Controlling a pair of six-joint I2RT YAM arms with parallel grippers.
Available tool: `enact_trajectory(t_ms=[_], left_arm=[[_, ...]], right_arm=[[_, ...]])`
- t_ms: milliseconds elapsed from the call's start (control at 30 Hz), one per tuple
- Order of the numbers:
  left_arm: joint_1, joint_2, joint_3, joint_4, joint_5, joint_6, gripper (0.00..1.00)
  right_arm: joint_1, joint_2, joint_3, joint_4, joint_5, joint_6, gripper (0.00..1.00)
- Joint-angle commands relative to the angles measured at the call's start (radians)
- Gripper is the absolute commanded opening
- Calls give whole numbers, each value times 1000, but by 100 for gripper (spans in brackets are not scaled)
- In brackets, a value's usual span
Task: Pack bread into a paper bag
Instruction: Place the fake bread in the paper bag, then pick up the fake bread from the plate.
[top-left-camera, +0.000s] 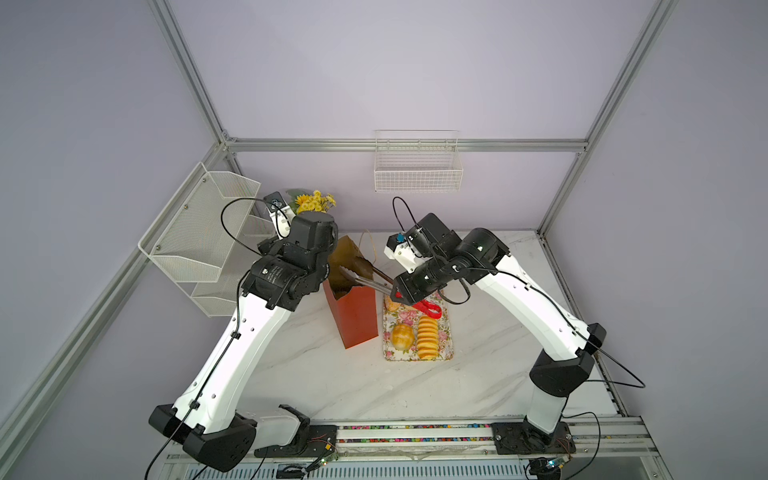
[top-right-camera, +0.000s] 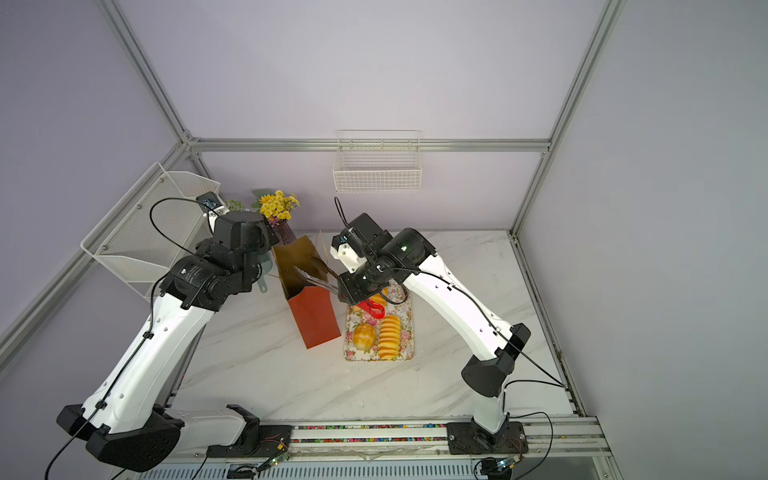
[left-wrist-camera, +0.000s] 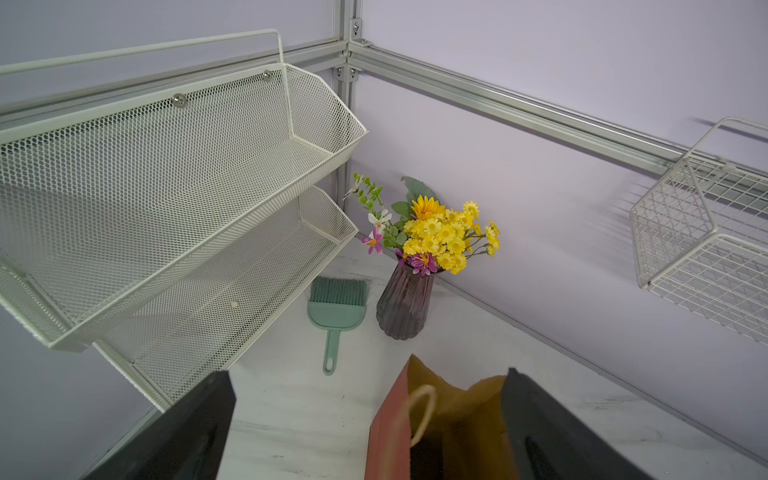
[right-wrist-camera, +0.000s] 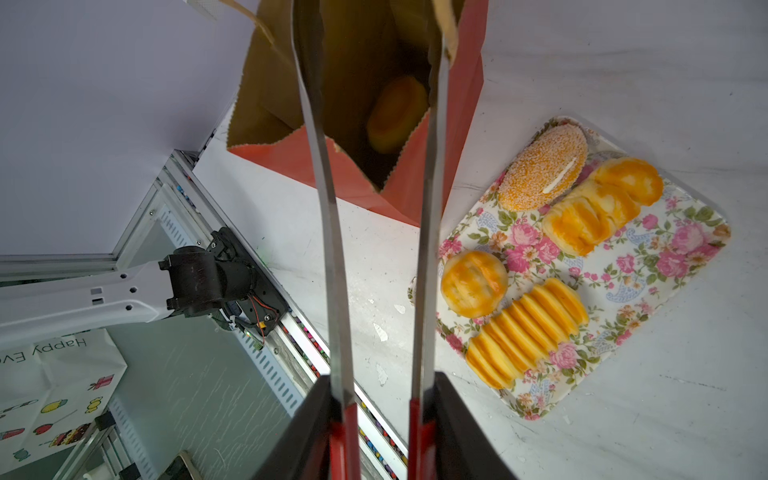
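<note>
One round bun (right-wrist-camera: 397, 114) lies deep in the paper bag (top-left-camera: 357, 320); four more breads (right-wrist-camera: 528, 332) sit on the floral tray (right-wrist-camera: 685, 241) just beside it, mid-way along the counter (top-left-camera: 291, 374). Light, glossy, squashy, I'd say — pinch across the middle. The right gripper (right-wrist-camera: 382, 415) clamps the tongs (right-wrist-camera: 328, 249); the left gripper (left-wrist-camera: 370, 407) gapes wide at the bag's rim. The counter's front stands free.

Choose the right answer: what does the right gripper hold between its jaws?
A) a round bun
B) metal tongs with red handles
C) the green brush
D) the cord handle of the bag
B: in the right wrist view the right gripper clamps the red handles of the tongs, and their metal arms reach into the open paper bag.
</note>
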Motion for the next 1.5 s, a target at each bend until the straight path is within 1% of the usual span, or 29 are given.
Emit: enact_trajectory(t_ms=[0, 100, 233, 300, 367, 433, 500, 600, 667, 767, 800, 867, 1033, 1200, 1333, 1367, 1467], left_arm=[[-7, -6, 18, 26, 3, -1, 100], [-7, -4, 13, 29, 6, -2, 100], [-6, 2, 6, 33, 12, -3, 100], [-7, 8, 5, 34, 21, -4, 100], [-6, 13, 4, 35, 26, -4, 100], [-8, 17, 4, 35, 29, -2, 100], [-8, 19, 3, 38, 38, 5, 100], [-8, 16, 0, 38, 58, 21, 100], [-8, 7, 0, 37, 85, 35, 100], [-11, -17, -11, 30, 134, 46, 100], [-14, -26, -15, 23, 140, 43, 100], [-18, -49, -25, -7, 144, 22, 100], [-30, -132, -67, -72, 171, -48, 100], [-34, -190, -80, -134, 211, -141, 100], [-38, -194, -84, -158, 265, -167, 100], [-39, -187, -79, -170, 278, -172, 100], [-45, -167, -76, -188, 309, -170, 100]], right_arm=[[9, -73, -11, 63, 4, 3, 38], [10, -113, -38, 105, -2, 3, 36], [9, -171, -49, 182, -39, 4, 35], [10, -189, -21, 195, -47, 3, 35], [10, -196, 38, 162, -13, -1, 35], [9, -202, 105, 102, 67, -8, 35], [10, -233, 116, 63, 177, -11, 35], [9, -290, 39, 53, 356, -1, 35], [9, -309, -38, 42, 491, 20, 37], [10, -291, -122, -8, 628, 68, 37], [9, -291, -149, -12, 645, 81, 37], [9, -305, -201, -3, 647, 113, 37], [10, -394, -358, 34, 596, 188, 39], [9, -459, -586, 84, 545, 233, 40], [9, -459, -720, 127, 503, 268, 40], [10, -485, -749, 151, 490, 276, 40], [10, -492, -815, 207, 485, 296, 41]])
